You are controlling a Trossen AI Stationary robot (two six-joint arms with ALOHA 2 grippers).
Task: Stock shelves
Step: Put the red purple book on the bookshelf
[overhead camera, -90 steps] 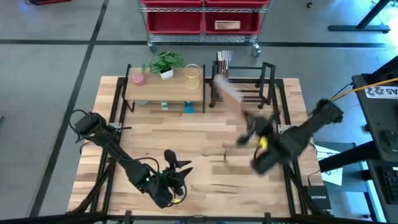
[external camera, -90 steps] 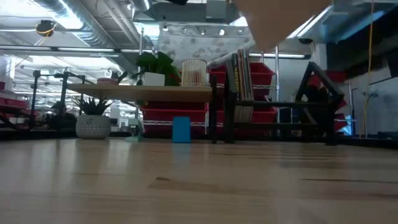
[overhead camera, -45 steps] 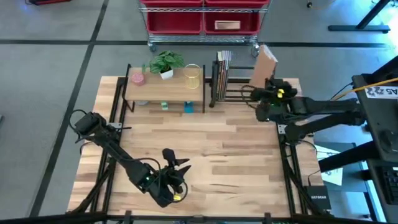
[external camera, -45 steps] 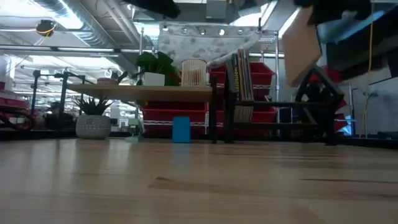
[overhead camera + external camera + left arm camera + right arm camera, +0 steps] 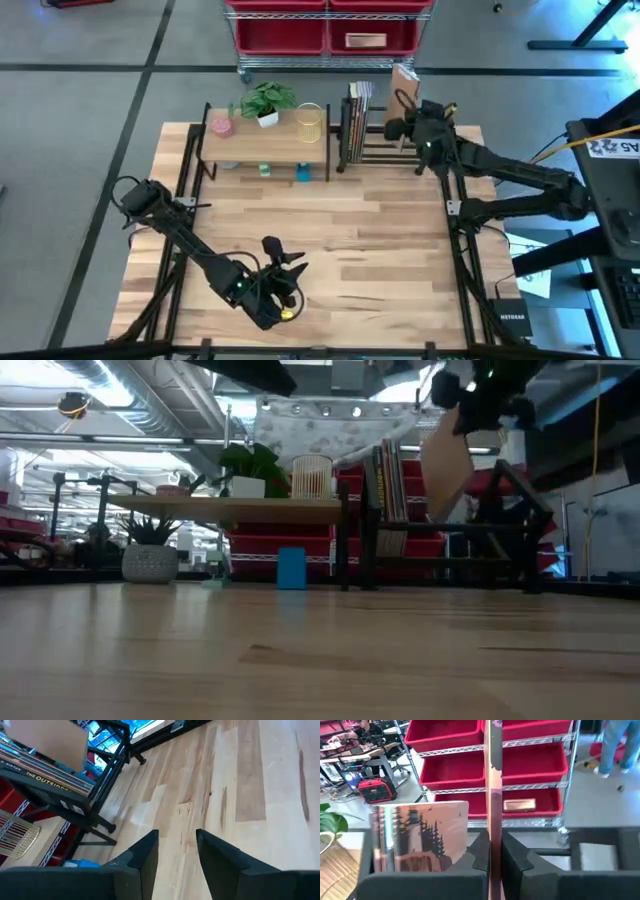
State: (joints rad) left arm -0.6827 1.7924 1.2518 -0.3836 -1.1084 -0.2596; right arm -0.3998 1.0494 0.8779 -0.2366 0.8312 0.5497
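In the upper right of the high view, your right gripper [image 5: 404, 100] has its fingers clenched on a thin brown book [image 5: 403, 77], which the right wrist view shows edge-on between them. The book hangs tilted over the black book rack [image 5: 425, 128] at the far right of the worktop [image 5: 380, 230], to the right of the books already standing [image 5: 358, 105] at the rack's left end. In the low view the held book [image 5: 446, 462] sits high, its lower corner well below the tops of the standing books.

The step in hand looks like the placing of this book into the rack. Your next move probably calls for righting it to upright, lining it up beside the standing books, then lowering it between the rack's bars before letting go. Watch the tilt: a slanted book may catch a bar.

In the lower middle of the high view, your left gripper [image 5: 278, 260] waits above bare worktop, fingers parted and empty. The wood-topped shelf [image 5: 265, 135] stands upper left, carrying a plant [image 5: 268, 100] and a wire cup [image 5: 310, 122].
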